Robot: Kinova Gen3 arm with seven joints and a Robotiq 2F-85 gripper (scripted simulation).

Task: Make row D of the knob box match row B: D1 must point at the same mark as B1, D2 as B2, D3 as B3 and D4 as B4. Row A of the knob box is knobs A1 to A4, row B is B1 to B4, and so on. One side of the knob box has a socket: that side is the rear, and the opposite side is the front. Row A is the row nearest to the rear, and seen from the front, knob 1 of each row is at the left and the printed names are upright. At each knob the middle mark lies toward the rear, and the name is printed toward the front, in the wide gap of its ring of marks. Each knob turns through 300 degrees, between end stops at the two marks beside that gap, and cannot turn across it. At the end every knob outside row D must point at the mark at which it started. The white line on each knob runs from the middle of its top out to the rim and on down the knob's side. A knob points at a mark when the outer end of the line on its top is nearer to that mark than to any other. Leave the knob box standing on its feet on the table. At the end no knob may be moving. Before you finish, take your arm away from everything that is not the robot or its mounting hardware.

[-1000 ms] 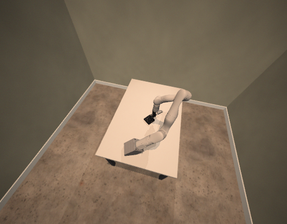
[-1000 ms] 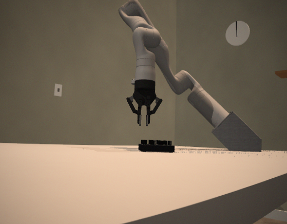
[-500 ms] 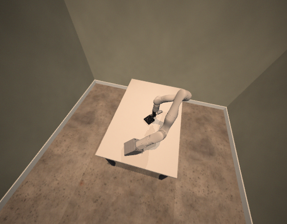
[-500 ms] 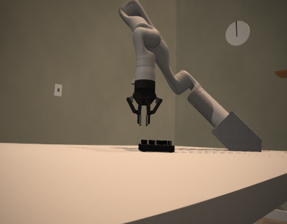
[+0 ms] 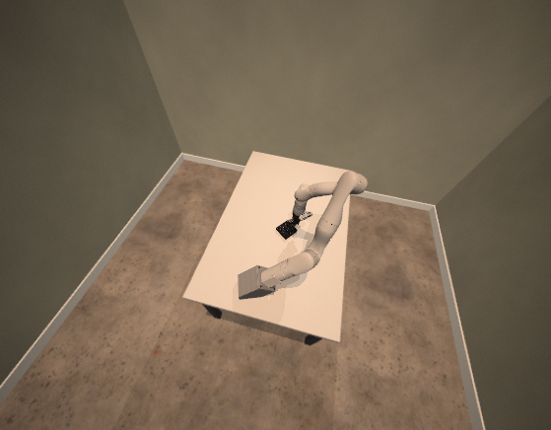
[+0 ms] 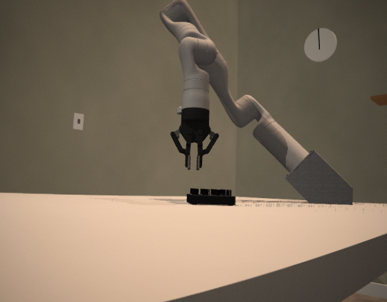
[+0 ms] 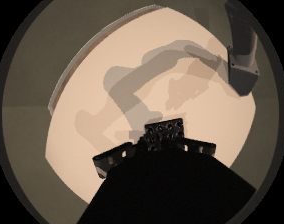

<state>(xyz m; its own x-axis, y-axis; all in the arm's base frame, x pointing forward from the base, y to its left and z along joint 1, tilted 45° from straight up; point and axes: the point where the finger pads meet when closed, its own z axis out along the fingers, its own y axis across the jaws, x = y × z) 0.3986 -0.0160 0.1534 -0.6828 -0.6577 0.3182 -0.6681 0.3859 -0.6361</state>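
The black knob box (image 5: 286,228) (image 6: 210,199) (image 7: 165,131) stands on its feet on the table (image 5: 245,197) (image 6: 96,242), near the middle. Its knobs show as small black studs on top; their white lines and marks are too small to read in any view. My gripper (image 6: 194,167) (image 5: 297,219) hangs straight down, well above the box, over its left part as seen in the exterior view. Its fingers stand close together with a narrow gap, and nothing is between them. In the wrist view my own dark gripper body hides most of the box.
The arm's grey base block (image 5: 255,282) (image 6: 319,180) sits on the table near one end, and the arm arches over from it beside the box. The table edge (image 6: 304,263) runs close in front in the exterior view.
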